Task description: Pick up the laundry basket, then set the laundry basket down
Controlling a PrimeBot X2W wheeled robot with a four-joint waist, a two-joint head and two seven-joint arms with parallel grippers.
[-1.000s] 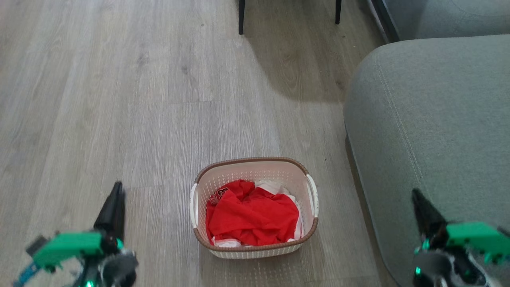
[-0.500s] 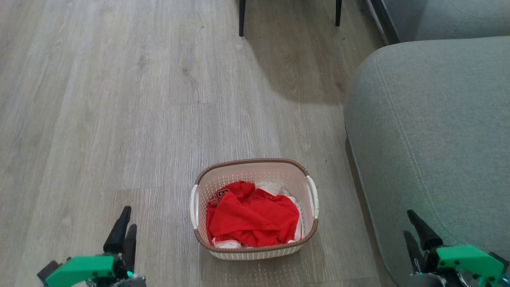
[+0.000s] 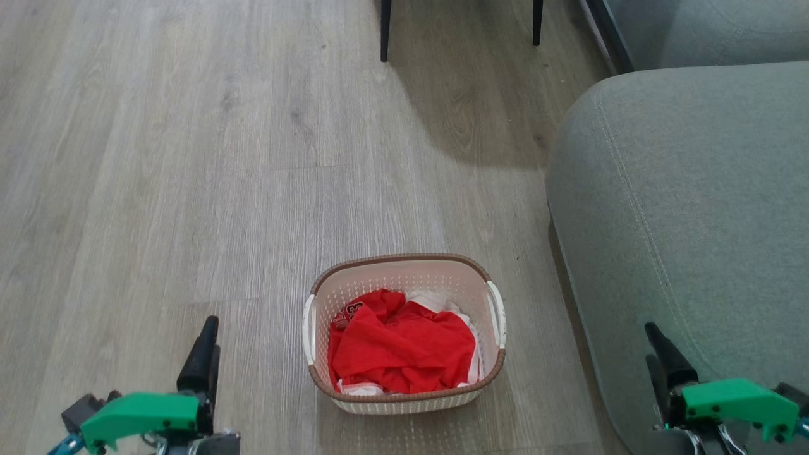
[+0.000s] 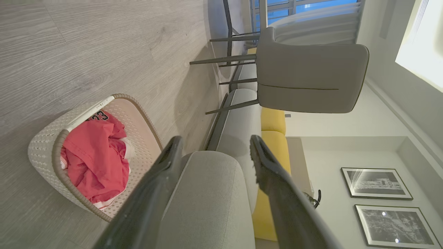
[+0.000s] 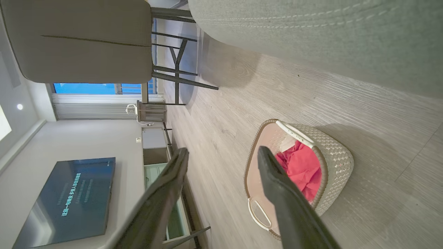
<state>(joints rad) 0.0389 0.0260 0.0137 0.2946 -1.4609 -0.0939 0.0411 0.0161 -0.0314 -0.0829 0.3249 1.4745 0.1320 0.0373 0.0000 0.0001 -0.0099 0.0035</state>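
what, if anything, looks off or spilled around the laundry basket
Nothing stands out. The laundry basket sits upright on the floor, red clothes all inside its rim; left gripper and right gripper hang open, clear of it.

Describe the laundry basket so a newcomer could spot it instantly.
Start at the grey sofa on the right; just left of its arm, on the wood floor, sits the laundry basket. It is cream, perforated, brown-rimmed, holding red clothing.
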